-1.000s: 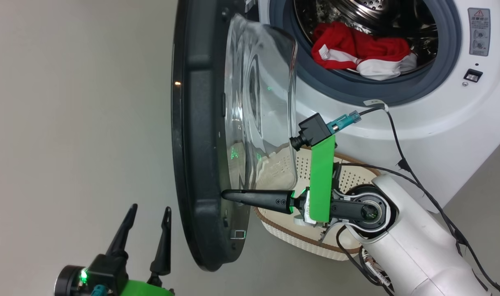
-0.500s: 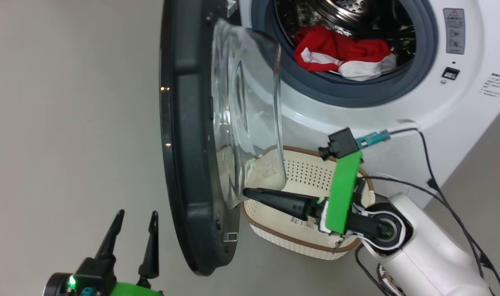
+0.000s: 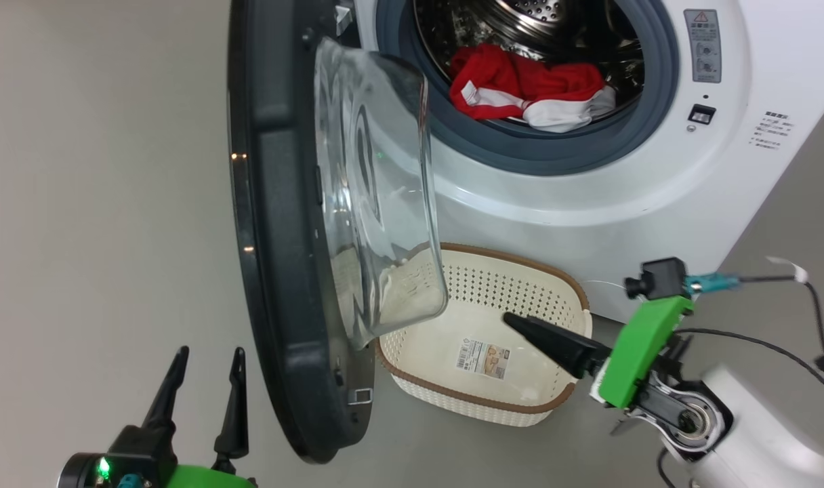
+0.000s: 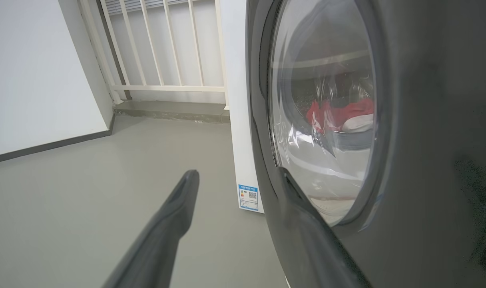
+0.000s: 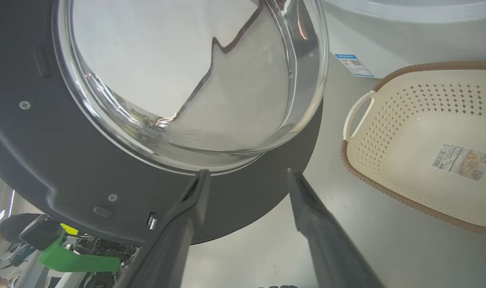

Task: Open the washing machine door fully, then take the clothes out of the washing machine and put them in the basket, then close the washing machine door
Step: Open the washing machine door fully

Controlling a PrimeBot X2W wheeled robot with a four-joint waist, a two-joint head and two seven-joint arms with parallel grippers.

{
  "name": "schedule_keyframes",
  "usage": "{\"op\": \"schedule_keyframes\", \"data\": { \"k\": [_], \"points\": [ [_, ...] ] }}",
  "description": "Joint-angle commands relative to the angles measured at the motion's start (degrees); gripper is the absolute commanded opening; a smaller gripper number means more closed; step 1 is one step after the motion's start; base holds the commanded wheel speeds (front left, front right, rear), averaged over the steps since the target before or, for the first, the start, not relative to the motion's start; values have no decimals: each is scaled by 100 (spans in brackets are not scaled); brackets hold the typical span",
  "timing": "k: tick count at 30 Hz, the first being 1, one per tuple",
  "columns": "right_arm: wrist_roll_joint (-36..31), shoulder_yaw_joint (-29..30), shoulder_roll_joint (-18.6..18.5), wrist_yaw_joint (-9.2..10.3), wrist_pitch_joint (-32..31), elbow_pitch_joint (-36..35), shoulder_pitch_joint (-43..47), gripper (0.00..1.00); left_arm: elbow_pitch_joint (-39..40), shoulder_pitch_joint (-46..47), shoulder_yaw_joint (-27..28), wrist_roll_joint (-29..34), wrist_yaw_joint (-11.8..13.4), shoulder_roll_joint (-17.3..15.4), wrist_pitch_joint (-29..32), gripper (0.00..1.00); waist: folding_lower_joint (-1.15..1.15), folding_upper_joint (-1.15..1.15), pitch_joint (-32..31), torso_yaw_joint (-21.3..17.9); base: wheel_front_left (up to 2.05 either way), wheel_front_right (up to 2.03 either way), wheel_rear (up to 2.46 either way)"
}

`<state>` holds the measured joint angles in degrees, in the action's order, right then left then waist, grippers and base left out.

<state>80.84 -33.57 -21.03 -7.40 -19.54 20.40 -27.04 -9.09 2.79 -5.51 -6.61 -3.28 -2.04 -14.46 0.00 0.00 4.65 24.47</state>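
So, the left gripper [image 3: 210, 356] idles wide open outside the door [image 3: 276, 271], which now stands swung well out. Clothes [image 3: 520, 85] sit in the drum, above the empty basket [image 3: 493, 285]. The right gripper [image 5: 247, 173] has let go of the door, spread wide and backed off over the basket. Clothes-grabbing probably comes next.

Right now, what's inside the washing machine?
Red-and-white clothes bunched at the front of the steel drum, behind the grey gasket. Anything beneath or behind that pile is covered; the drum's top is cut off.
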Motion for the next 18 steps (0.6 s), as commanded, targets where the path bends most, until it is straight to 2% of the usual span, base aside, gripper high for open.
{"op": "schedule_keyframes", "data": {
  "k": [1, 10, 18],
  "points": [
    [-109, -55, -78, -9, 202, -101, 76, 100, 123, 84, 222, 57, -16, -84, -54, 100, 0, 0, -22, -31, 0, 0, 0],
    [-920, -641, -638, -9, 1798, 157, 296, 100, 130, 19, 306, 90, -11, -84, -54, 100, 0, 0, -66, -161, 0, 0, 0],
    [-1815, -1403, -765, -9, 3248, 720, 217, 100, 97, -35, 345, 107, -20, -84, -54, 100, 0, 0, -146, -215, 0, 0, 0]
  ]
}}
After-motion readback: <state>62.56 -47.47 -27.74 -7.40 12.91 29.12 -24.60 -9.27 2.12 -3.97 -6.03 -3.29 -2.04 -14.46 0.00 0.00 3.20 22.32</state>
